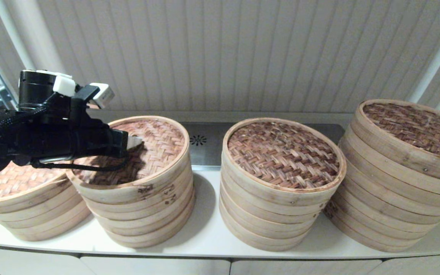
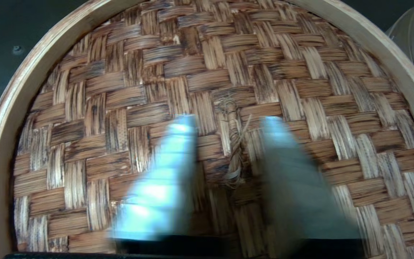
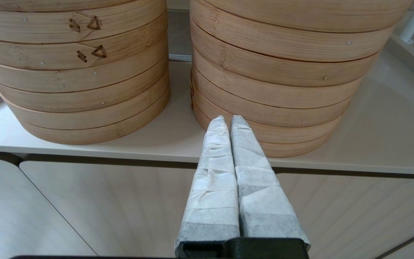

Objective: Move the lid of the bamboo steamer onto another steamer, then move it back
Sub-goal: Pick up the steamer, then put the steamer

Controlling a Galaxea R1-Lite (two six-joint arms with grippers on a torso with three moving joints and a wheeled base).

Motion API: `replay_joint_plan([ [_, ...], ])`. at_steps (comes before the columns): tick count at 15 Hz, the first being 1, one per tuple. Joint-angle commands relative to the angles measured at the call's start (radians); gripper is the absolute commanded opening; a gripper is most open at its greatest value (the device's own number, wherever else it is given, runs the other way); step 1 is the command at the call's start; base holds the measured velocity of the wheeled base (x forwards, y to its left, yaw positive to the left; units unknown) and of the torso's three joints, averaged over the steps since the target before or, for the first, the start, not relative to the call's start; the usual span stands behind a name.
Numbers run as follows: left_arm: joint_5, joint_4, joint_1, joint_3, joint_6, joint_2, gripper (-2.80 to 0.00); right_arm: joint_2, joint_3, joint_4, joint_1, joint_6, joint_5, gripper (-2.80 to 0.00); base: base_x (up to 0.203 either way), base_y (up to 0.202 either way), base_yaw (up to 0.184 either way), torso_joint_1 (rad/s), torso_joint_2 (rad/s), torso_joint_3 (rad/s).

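The bamboo steamer lid [image 1: 159,139], round with a woven top, lies on the second stack from the left [image 1: 147,208] and looks slightly tilted. My left gripper [image 1: 134,142] hovers low over the lid's middle. In the left wrist view the left gripper [image 2: 228,120] is open, and its taped fingers [image 2: 171,172] straddle the lid's twisted cord handle [image 2: 234,144] without pinching it. The woven lid [image 2: 300,72] fills that view. My right gripper [image 3: 228,118] is shut on nothing, parked low in front of the counter edge and out of the head view.
Four steamer stacks stand in a row on the white counter [image 1: 204,236]: far left [image 1: 21,206], a third [image 1: 281,160], and the tallest at right [image 1: 407,152]. A steel strip with a drain [image 1: 198,140] runs behind them. A panelled wall is at the back.
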Motion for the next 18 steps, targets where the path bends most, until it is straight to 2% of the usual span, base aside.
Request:
replay_joint_plan([
  [1, 0.001, 0.000, -0.001, 0.002, 0.001, -0.005, -2.80, -0.003, 0.000, 0.000, 0.001, -0.001, 0.000, -2.80, 0.000, 0.000, 0.000, 0.000, 0.00, 0.000],
  [7, -0.002, 0.000, -0.001, 0.001, -0.004, -0.006, -2.80, -0.003, 0.000, 0.000, 0.001, -0.002, 0.000, -2.80, 0.000, 0.000, 0.000, 0.000, 0.00, 0.000],
  [13, 0.000, -0.002, -0.001, -0.068, -0.006, -0.040, -2.80, -0.003, 0.000, 0.000, 0.001, -0.002, 0.000, -2.80, 0.000, 0.000, 0.000, 0.000, 0.00, 0.000],
  [16, 0.003, 0.000, 0.000, -0.064, -0.003, -0.066, -2.80, -0.003, 0.000, 0.000, 0.001, -0.002, 0.002, -2.80, 0.000, 0.000, 0.000, 0.000, 0.00, 0.000],
  [18, 0.003, 0.002, 0.031, -0.073, 0.001, -0.081, -2.80, -0.003, 0.000, 0.000, 0.001, -0.005, 0.002, -2.80, 0.000, 0.000, 0.000, 0.000, 0.00, 0.000],
])
